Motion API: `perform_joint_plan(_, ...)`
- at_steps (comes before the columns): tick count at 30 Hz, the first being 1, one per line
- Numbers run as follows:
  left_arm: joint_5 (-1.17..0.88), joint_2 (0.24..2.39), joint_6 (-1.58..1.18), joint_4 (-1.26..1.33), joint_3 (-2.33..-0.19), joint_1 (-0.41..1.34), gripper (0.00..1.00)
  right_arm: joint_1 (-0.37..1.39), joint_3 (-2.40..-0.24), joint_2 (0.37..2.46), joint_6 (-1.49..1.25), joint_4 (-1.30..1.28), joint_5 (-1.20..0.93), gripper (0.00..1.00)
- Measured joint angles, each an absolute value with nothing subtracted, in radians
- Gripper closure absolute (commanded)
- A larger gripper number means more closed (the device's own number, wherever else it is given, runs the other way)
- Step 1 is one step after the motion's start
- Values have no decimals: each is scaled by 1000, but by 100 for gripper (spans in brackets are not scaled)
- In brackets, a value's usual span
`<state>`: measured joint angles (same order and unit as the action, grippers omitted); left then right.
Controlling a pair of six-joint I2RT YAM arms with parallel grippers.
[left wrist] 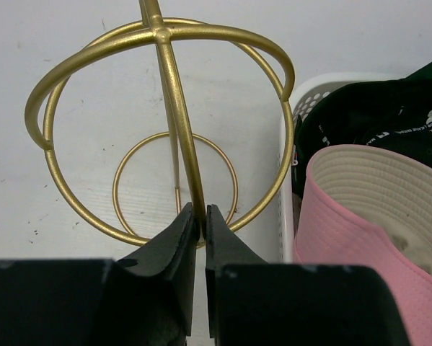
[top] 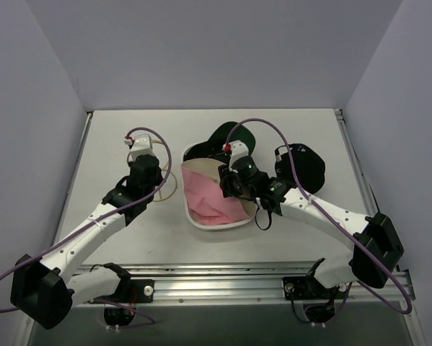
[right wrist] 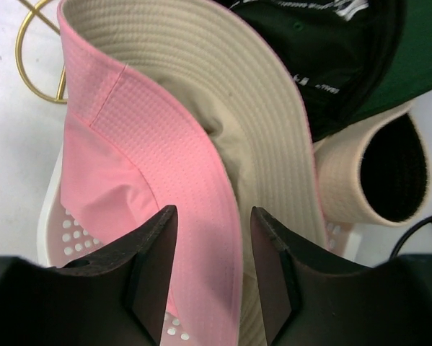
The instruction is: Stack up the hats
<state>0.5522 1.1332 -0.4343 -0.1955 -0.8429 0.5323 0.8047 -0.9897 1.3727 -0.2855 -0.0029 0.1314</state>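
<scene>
A pink hat (right wrist: 122,151) with a beige lining (right wrist: 223,79) stands on edge in the white perforated tray (top: 214,226). Behind it lies a black hat with white lettering (right wrist: 309,58) and a dark green brim (right wrist: 417,65). A beige hat (right wrist: 345,180) with a dark inside sits at the right. My right gripper (right wrist: 214,238) is open, its jaws on either side of the pink hat's brim without pinching it. To the left of the tray, my left gripper (left wrist: 199,216) is shut on the upright rod of a gold wire stand (left wrist: 169,94).
The gold wire stand's base ring rests on the table just left of the tray's wall (left wrist: 286,180). Another black hat (top: 307,166) lies on the table right of the tray, beside my right arm. Walls close in the table at the back and on both sides.
</scene>
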Motion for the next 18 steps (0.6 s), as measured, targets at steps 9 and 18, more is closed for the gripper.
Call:
perform_joint_plan(9, 588, 1108, -439, -220, -824, 567, 58, 828, -1007, 1499, -252, 7, 32, 48)
perform_joint_plan(18, 551, 954, -459, -294, -791, 575, 25, 832, -1041, 1519, -237, -36, 50, 44)
